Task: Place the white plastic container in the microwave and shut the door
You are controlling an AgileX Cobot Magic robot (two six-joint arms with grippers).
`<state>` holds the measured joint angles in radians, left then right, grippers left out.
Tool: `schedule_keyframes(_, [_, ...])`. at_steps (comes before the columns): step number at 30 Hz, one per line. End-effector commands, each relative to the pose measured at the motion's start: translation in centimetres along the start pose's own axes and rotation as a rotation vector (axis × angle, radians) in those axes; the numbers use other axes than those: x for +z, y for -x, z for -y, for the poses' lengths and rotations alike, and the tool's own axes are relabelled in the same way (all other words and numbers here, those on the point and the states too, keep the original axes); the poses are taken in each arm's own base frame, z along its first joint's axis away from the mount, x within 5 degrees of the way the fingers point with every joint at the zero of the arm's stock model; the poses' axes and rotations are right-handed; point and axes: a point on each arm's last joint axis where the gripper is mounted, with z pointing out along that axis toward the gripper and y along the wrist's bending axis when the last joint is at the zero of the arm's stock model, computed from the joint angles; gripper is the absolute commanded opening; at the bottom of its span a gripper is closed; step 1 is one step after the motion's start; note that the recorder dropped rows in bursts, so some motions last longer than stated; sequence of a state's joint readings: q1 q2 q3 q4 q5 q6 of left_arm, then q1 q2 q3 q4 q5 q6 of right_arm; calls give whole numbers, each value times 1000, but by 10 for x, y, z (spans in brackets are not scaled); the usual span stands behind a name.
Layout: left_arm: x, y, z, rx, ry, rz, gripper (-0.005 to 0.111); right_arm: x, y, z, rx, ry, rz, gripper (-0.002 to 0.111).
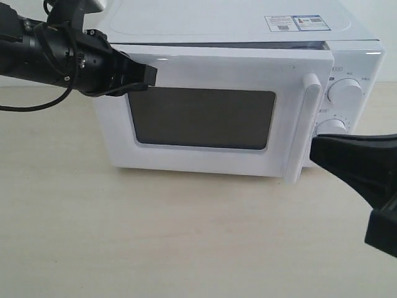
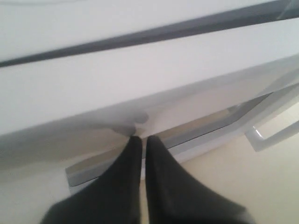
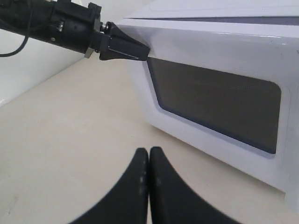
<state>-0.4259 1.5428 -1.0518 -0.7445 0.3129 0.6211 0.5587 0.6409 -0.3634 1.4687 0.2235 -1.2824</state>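
Nearest, the right gripper (image 3: 148,151) is held pinched shut and empty over the table (image 1: 124,236). Beyond it, the door (image 1: 205,71) is seen almost closed, a dark gap left along its top. The left gripper (image 2: 140,138), fingers together and holding nothing, is set against the door's upper corner, far from the handle (image 1: 304,124). The white plastic container is not seen; it is judged to be inside the microwave (image 1: 217,22). Closing is judged in hand, and a final firm push is called for.
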Motion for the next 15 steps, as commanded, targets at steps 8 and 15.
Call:
schedule_keyframes(8, [0,4,1,4,8,28,4,37,6,14,-113,-81,-91,0])
schedule_keyframes(15, [0,4,1,2,8,28,4,69,18,32,-169,-220,-156,0])
